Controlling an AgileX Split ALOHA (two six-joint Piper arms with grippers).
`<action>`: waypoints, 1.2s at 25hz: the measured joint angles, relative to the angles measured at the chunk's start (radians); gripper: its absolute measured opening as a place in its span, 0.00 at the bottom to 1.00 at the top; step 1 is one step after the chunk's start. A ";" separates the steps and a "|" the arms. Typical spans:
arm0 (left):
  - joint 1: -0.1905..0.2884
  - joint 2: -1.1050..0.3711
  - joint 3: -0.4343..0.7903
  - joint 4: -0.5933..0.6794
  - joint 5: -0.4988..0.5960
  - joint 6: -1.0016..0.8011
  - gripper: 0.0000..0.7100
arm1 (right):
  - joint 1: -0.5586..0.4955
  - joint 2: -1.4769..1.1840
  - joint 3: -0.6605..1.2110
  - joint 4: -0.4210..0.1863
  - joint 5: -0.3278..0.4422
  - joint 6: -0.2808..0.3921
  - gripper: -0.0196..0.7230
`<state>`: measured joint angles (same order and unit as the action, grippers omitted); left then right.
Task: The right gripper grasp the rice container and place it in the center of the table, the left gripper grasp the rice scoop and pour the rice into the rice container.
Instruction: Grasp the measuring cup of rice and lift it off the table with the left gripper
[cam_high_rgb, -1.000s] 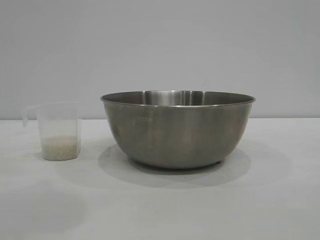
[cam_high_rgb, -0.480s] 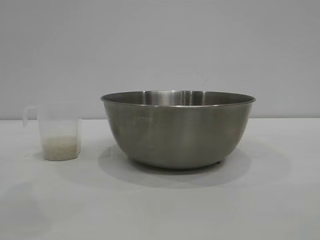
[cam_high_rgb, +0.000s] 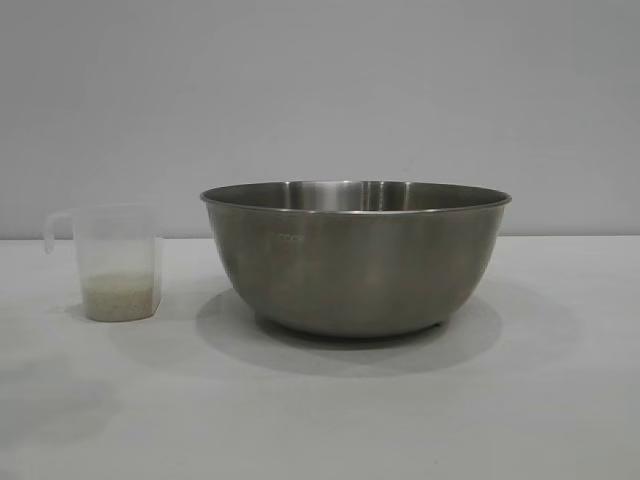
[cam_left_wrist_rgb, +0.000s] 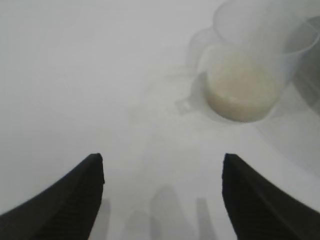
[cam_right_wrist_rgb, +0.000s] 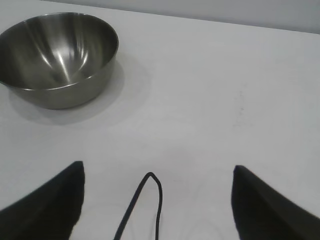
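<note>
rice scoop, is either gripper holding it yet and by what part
Nothing is held. The rice scoop stands on the table, ahead of the open left gripper; the right gripper is open and empty too.

Bowl (cam_high_rgb: 355, 265): brushed stainless steel, satin outside, glossier and mirror-streaked inside, with a smooth rolled rim. Scoop (cam_high_rgb: 118, 262): translucent, faintly frosted plastic, smooth. Rice (cam_high_rgb: 121, 296): matt, off-white, granular. Counter (cam_high_rgb: 320, 420): plain white, smooth, matt. Left pincer (cam_left_wrist_rgb: 162, 200) and right pincer (cam_right_wrist_rgb: 157, 200): fingers black, matt, finely textured.

One steel bowl (cam_high_rgb: 355, 260), one plastic cup (cam_high_rgb: 118, 262).
</note>
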<state>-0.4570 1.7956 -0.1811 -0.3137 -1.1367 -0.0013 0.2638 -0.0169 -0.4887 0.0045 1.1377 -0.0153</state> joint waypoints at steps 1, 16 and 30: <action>0.000 -0.001 -0.008 0.000 0.000 0.000 0.49 | 0.000 0.000 0.000 0.000 0.000 0.000 0.80; 0.000 0.091 -0.093 0.010 0.000 0.000 0.35 | 0.000 0.000 0.000 0.000 0.000 0.000 0.80; 0.000 0.182 -0.192 -0.008 0.000 0.021 0.35 | 0.000 0.000 0.000 0.000 0.000 0.000 0.80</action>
<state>-0.4570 1.9774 -0.3726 -0.3222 -1.1367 0.0201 0.2638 -0.0169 -0.4887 0.0045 1.1377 -0.0153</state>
